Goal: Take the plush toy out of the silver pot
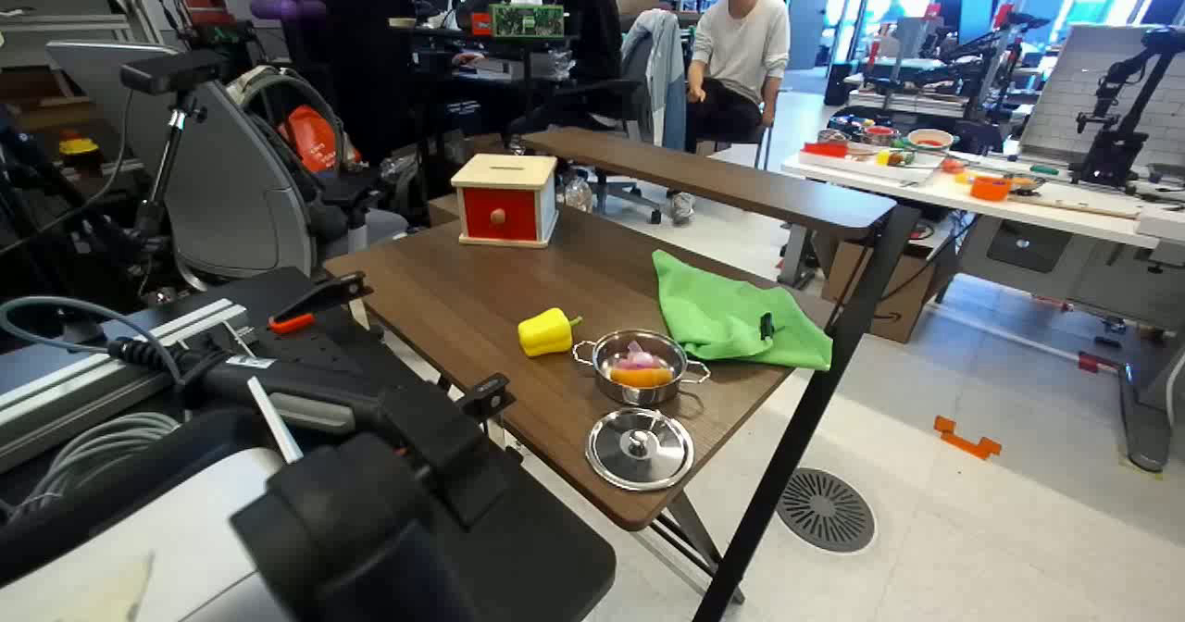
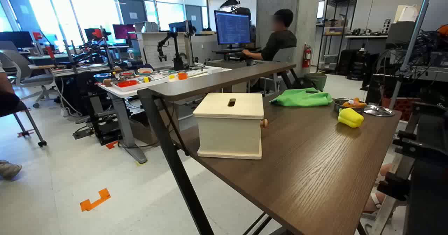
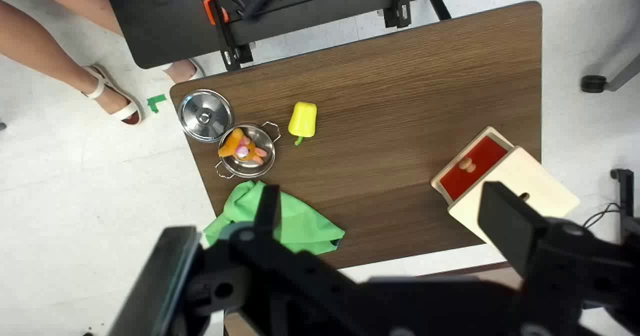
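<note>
The plush toy, a small orange toy with pink parts (image 3: 243, 148), lies in the silver pot (image 3: 265, 141). In an exterior view the toy (image 1: 641, 377) shows inside the pot (image 1: 629, 396), below the rim at the front. In an exterior view its top (image 2: 355, 103) rises above the pot's rim (image 2: 337, 105). The pot has two wire handles. My gripper (image 3: 385, 191) is open and empty, fingers wide apart, high above the table. In the wrist view the pot is up and left of both fingers. The gripper does not show in the exterior views.
The pot's flat lid (image 3: 205, 116) lies beside it near the table corner. A yellow pepper (image 3: 303, 119) and a green cloth (image 3: 305, 226) lie close to the pot. A red-and-white box (image 1: 505, 205) stands at the table's far end. A raised shelf (image 1: 694, 178) runs along one side.
</note>
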You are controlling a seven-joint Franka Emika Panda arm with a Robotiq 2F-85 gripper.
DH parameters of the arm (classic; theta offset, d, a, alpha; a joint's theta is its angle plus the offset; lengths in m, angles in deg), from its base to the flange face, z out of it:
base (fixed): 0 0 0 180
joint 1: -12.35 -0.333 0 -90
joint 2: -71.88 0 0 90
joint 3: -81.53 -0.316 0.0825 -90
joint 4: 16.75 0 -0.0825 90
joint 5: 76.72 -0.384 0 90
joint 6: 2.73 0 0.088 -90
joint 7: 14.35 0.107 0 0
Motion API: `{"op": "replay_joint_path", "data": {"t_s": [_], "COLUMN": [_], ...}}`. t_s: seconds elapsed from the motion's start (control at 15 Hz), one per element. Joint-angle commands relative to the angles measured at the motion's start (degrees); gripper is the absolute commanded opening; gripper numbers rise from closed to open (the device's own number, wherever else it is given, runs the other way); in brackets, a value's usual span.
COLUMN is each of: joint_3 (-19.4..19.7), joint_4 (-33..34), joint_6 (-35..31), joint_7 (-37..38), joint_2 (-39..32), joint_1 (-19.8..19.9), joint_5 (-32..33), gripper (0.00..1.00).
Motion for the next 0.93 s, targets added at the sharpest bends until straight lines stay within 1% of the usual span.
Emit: {"op": "replay_joint_path", "data": {"t_s": [0.0,0.8,0.87], "joint_3": [0.6,0.6,0.3], "joint_4": [0.2,0.2,0.0], "joint_6": [0.1,0.1,-1.0], "joint_7": [0.3,0.3,0.5], "joint_2": [-0.1,-0.1,-0.9], "joint_1": [-0.8,-0.8,-0.4], "joint_5": [0.4,0.4,1.4], "gripper": [1.0,1.0,1.0]}}
